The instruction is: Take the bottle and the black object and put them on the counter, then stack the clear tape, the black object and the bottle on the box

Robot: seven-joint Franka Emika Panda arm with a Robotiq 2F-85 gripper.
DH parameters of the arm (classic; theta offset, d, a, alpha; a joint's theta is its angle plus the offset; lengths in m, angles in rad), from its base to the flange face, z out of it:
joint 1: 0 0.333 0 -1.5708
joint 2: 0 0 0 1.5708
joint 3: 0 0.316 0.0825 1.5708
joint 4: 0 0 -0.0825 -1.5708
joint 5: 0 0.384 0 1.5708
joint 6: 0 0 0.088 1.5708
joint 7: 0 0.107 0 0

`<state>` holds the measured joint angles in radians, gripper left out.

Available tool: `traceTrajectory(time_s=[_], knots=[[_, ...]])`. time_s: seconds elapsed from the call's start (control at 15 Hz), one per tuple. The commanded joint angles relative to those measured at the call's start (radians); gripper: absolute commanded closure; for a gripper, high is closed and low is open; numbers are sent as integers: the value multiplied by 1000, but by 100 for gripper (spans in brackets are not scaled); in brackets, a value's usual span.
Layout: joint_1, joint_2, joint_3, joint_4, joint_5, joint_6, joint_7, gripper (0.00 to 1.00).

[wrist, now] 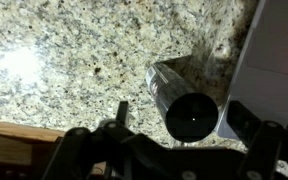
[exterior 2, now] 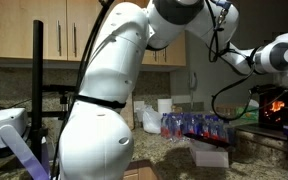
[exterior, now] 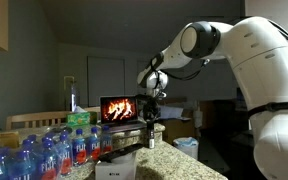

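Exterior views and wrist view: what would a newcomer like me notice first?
The huge white robot arm dominates an exterior view, its open gripper hanging over the granite counter. Behind it glows a screen showing fire, with water bottles at lower left. In the wrist view, a dark bottle looms beside the white box.

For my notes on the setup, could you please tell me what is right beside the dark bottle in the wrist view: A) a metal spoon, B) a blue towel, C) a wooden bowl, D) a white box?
D: in the wrist view the bottle rests on the granite counter with the white box close beside it.
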<state>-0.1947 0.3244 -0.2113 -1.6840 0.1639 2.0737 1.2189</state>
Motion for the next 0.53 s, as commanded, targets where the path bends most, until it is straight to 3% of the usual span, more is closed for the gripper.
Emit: traceTrajectory(time_s=[0.0, 0.33, 0.4, 0.47], knots=[[-17, 19, 4, 7, 44, 13, -54, 0], [-18, 40, 1, 9, 44, 28, -49, 0], [-16, 40, -1, 8, 40, 29, -47, 25], [-15, 36, -2, 5, 37, 33, -44, 26]])
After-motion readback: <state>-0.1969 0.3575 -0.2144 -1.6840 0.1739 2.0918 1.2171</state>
